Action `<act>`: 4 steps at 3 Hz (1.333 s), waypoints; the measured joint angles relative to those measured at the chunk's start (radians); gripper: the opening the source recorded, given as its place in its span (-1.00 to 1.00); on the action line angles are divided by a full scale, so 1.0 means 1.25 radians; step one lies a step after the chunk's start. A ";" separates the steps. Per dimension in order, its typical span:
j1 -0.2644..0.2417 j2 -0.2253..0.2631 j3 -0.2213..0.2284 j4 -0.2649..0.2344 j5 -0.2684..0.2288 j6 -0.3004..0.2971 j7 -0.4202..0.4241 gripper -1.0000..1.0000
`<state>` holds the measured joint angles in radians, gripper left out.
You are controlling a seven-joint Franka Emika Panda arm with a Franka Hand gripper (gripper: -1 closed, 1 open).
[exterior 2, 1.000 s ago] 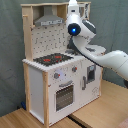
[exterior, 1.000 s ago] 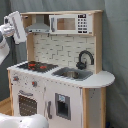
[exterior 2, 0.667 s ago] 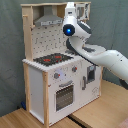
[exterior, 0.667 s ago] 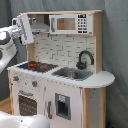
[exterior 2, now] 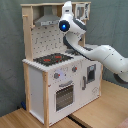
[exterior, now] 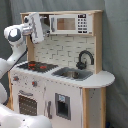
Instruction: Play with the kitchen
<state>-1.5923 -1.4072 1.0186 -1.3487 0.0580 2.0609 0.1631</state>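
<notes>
In the first exterior view, the white arm rises from the left edge, its gripper (exterior: pixel 39 25) held high by the hood area, just left of the small microwave (exterior: pixel 70 23) — whether its fingers are spread or pressed together cannot be told. The toy kitchen (exterior: pixel 60 90) fills the middle: black-red hob (exterior: pixel 35 65), then grey sink (exterior: pixel 73 74), then black tap (exterior: pixel 85 59). In the second exterior view, the windowed oven door (exterior 2: pixel 64 95) faces forward — the wooden table (exterior 2: pixel 107 107) at right.
</notes>
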 joint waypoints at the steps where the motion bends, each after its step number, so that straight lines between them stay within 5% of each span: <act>1: -0.027 0.043 0.030 0.032 0.000 -0.033 0.000 1.00; 2: -0.027 0.044 0.031 0.032 0.000 -0.033 0.000 -1.00; 3: -0.027 0.049 0.033 0.032 0.000 -0.036 -0.003 -1.00; 4: -0.027 0.096 0.033 0.030 0.002 -0.092 -0.042 -1.00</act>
<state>-1.6258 -1.2874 1.0596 -1.3106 0.0602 1.9458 0.1109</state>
